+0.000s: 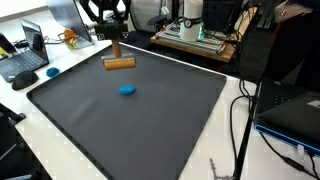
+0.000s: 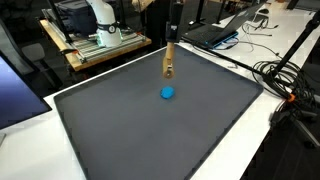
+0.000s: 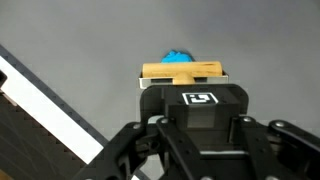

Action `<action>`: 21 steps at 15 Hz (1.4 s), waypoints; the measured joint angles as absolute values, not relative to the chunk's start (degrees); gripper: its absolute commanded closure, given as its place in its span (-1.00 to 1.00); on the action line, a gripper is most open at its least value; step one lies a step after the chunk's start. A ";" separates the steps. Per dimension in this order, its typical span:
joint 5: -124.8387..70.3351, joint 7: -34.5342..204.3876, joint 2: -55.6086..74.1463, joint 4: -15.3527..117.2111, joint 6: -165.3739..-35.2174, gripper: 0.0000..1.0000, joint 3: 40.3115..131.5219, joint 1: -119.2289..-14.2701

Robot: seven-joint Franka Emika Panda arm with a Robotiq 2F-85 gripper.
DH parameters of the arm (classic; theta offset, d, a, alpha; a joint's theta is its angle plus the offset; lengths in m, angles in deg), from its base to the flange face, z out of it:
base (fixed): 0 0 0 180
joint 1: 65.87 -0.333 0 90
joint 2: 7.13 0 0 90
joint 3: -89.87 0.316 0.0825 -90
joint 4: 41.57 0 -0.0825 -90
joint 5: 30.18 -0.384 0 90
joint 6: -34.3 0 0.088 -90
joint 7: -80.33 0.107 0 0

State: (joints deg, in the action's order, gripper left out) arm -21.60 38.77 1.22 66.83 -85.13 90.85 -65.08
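Observation:
My gripper [image 1: 114,46] hangs over the far end of a black mat [image 1: 150,130] and also shows in an exterior view [image 2: 171,40]. It seems shut on a wooden roller with a handle [image 1: 119,62], which sits level at its tips, well above the mat. The roller shows in both exterior views [image 2: 169,66]. In the wrist view the roller [image 3: 183,70] lies right against the front of the gripper body, and the fingertips are hidden. A small blue object [image 1: 127,90] lies on the mat well below the roller [image 2: 167,94]. It peeks out behind the roller in the wrist view [image 3: 178,56].
The mat lies on a white table [image 1: 30,130]. A laptop [image 1: 25,55] and a black mouse [image 1: 53,71] sit off one side. Cables [image 2: 285,75] and a wooden stand with equipment [image 1: 195,38] crowd the far edges.

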 measured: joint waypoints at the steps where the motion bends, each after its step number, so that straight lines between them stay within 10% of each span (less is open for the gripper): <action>1: -21.60 38.24 1.53 66.82 -85.36 0.57 90.83 -64.98; 21: -23.67 5.17 12.63 66.03 -92.36 0.57 91.70 -61.93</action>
State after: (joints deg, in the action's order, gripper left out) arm -23.67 5.17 12.63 66.03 -92.36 91.70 -61.93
